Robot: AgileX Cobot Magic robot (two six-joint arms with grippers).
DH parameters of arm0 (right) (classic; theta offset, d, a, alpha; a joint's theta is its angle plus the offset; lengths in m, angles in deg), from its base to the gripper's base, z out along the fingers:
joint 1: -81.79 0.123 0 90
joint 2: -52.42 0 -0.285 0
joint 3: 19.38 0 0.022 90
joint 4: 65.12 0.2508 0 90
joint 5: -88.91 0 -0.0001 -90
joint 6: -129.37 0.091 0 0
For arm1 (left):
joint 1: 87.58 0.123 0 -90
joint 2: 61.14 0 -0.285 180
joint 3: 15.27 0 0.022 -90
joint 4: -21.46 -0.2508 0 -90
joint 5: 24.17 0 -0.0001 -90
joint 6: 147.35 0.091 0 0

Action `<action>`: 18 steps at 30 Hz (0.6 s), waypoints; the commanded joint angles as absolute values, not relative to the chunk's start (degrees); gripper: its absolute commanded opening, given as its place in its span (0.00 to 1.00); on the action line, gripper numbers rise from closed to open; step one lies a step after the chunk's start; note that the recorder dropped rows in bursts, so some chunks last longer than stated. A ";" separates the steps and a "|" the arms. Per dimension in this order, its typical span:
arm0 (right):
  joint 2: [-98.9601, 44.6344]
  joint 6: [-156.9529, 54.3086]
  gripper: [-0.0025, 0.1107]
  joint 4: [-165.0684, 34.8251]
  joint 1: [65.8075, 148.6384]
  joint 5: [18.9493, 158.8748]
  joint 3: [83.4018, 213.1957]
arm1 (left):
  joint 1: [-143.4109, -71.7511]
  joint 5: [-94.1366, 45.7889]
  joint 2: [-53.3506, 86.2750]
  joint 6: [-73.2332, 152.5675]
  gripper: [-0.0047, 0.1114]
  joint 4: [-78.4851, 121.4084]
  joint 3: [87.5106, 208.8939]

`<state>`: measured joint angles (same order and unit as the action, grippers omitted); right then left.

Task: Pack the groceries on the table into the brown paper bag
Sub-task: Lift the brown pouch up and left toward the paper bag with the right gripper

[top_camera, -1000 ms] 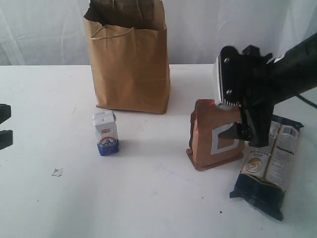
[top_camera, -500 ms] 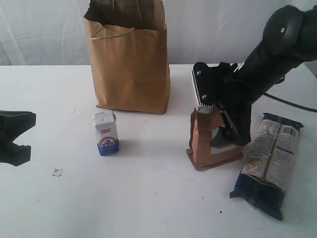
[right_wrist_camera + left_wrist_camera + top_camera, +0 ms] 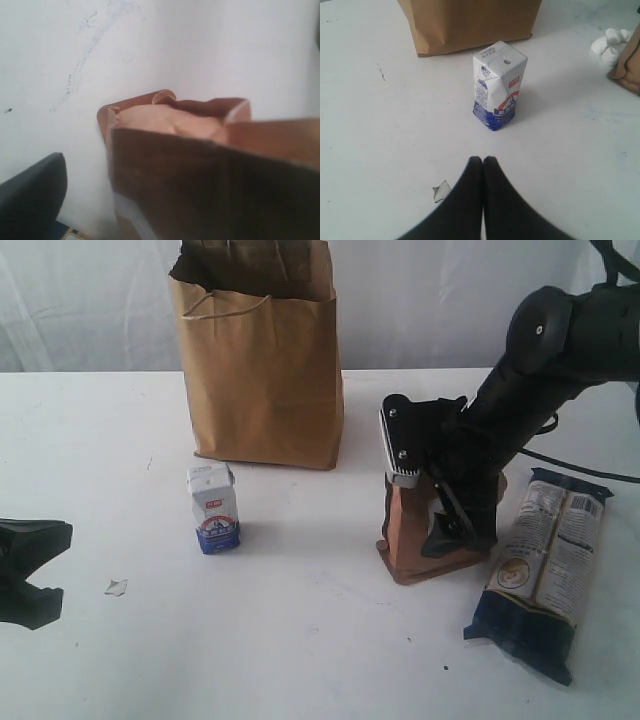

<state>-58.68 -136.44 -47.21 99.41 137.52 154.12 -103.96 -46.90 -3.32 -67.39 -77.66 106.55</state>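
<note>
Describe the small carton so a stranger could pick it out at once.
Find the tall brown paper bag at the back of the white table. In front of its left corner, not touching it, stands the small white-blue carton. It alone is a white box with a blue base; the copper-brown pouch and long dark packet are further right.

Torn white scrap (image 3: pixel 116 587): lies flat, near left. White rounded lumps (image 3: pixel 611 42): clustered together. White curtain (image 3: pixel 80 300): hangs along far side.
</note>
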 commanded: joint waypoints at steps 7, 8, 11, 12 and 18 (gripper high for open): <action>-59.63 -135.79 0.58 -49.73 99.47 135.80 154.13 | -104.34 -46.56 -3.99 -67.95 0.04 -78.49 106.16; -59.71 -135.79 0.53 -50.89 99.47 135.50 154.13 | -104.34 -46.56 -3.99 -67.95 0.04 -78.49 106.16; -59.82 -135.79 0.41 -52.13 99.47 135.75 154.13 | -104.34 -46.56 -3.99 -67.95 0.04 -78.49 106.16; -59.82 -135.79 0.37 -52.13 99.47 136.03 154.13 | -104.34 -46.56 -3.99 -67.95 0.04 -78.49 106.16; -59.82 -135.62 0.14 -51.46 99.47 142.43 154.13 | -104.34 -46.44 -4.00 -67.95 0.04 -78.49 106.16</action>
